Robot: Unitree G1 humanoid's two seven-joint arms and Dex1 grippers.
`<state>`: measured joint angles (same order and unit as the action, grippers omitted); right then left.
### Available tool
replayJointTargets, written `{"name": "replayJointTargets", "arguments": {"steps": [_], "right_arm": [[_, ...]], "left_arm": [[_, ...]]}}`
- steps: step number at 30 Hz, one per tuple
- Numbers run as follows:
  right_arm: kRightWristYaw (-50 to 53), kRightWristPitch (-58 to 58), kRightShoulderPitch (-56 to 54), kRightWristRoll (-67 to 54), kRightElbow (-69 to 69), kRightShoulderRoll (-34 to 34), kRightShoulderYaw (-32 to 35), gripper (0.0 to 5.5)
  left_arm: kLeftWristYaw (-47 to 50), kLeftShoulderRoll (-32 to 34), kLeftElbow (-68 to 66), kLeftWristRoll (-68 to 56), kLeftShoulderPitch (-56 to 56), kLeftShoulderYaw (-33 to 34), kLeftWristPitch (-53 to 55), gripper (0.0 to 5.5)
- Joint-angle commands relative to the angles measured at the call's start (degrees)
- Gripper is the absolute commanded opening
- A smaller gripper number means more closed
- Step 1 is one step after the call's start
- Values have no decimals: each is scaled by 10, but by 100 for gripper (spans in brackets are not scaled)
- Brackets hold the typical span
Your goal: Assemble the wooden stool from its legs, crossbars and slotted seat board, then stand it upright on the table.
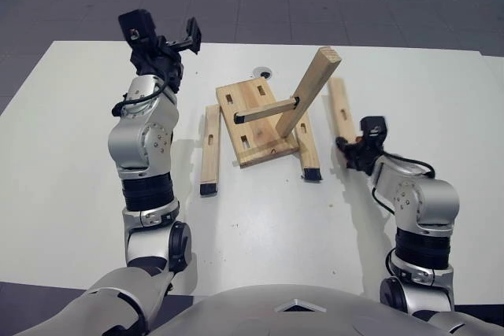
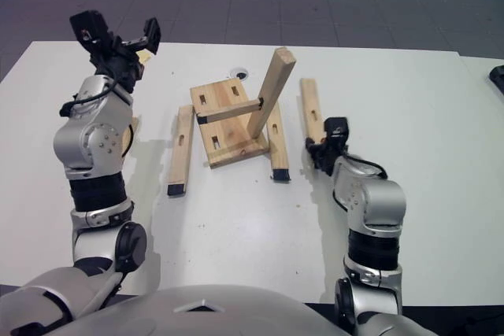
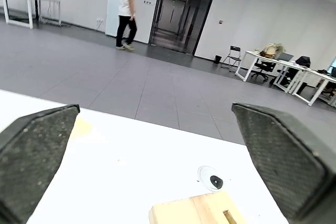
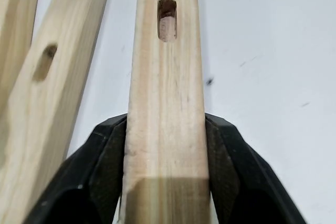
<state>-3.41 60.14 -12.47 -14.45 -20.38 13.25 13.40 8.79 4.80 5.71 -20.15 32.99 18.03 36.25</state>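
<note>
The right gripper, clamped on the near end of the leg, holds it pointing toward 12 o'clock, with the seat board seemingly at 10 o'clock.

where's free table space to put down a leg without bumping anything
Free: the near table strip in front of the seat board, and the far right beyond the leg in the right gripper. Crowded: the middle, where loose legs flank the board.

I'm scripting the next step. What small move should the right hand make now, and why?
Probably lift the leg higher above the table. The right hand is shut on its near end while it is just off the table, and the seat board, holding one standing leg, shows open slots.
</note>
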Motion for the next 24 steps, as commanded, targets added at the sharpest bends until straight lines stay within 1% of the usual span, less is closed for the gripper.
{"name": "replayJointTargets", "arguments": {"steps": [1,3,6,7,9,11,13,16,18,20,24], "right_arm": [[-31,-152,-87,-26,-46,16,48,205],[-57,-205,-134,-49,-72,23,54,205],[-100,-255,-191,-85,-94,34,46,205],[-117,-271,-208,-94,-94,39,38,205],[-142,-292,-230,-104,-91,44,21,205],[-154,-308,-247,-102,-84,45,1,205],[-164,-323,-265,-102,-72,37,-25,205],[-185,-347,-266,-82,-68,34,-82,205],[-194,-363,-255,-61,-65,36,-117,205],[-200,-375,-244,-45,-62,38,-139,205],[-200,-390,-227,-22,-53,40,-162,205]], "left_arm": [[-23,21,-10,-107,36,100,14,540],[-81,33,14,-203,77,127,20,540],[-163,51,54,-375,133,138,63,540],[-180,56,63,-420,150,132,78,540],[-173,52,55,-479,184,125,95,540],[-143,45,33,-502,210,110,108,540],[-121,40,35,-523,221,80,123,540],[-79,17,41,-569,229,51,130,540],[-59,9,44,-575,232,35,123,540],[-49,7,43,-580,235,28,112,540],[-44,12,36,-592,242,26,97,540]]}}
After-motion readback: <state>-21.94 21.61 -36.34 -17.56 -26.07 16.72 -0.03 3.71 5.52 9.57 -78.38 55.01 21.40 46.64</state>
